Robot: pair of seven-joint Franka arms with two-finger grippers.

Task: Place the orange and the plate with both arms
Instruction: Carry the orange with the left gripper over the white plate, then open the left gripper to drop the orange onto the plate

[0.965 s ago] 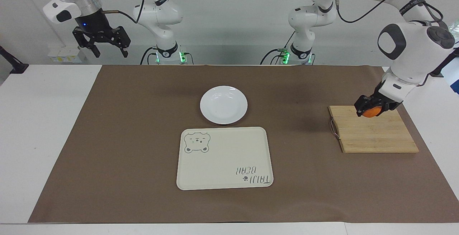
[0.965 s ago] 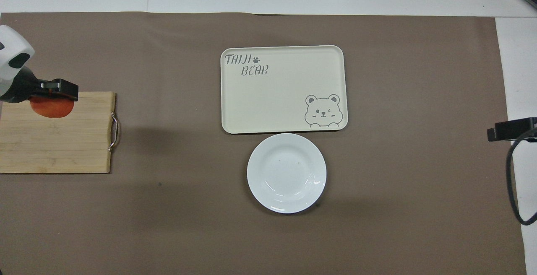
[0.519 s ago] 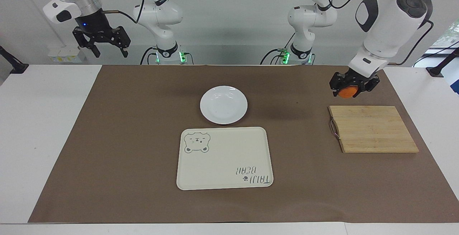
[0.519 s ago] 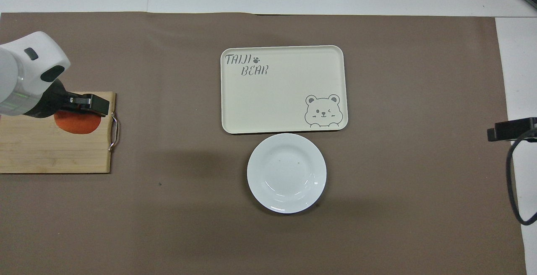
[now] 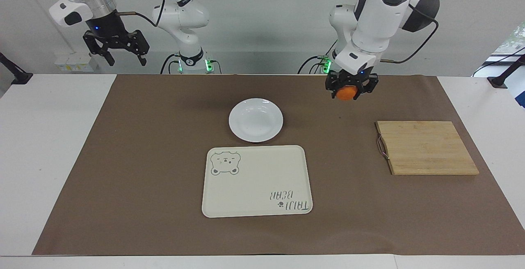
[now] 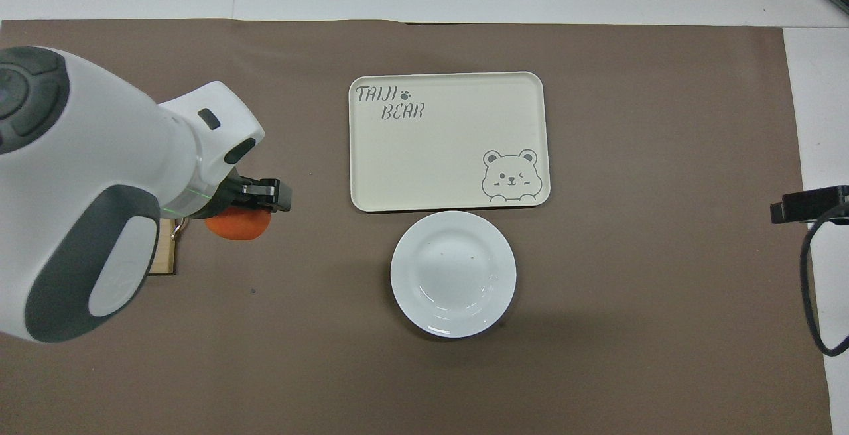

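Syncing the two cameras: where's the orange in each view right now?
Facing view: the orange hangs in the left gripper, in the air over the brown mat, between the plate and the cutting board.
Overhead view: the orange peeks out under the left gripper, partly covered by the arm.
Shared landmark: the plate, touching the bear tray's edge nearer the robots.

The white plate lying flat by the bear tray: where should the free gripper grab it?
Probably the white plate by its raised rim, toward the right arm's end. It lies flat, so only the edge offers a pinch, and the open right gripper waits well off to that side; the bear tray blocks another edge.
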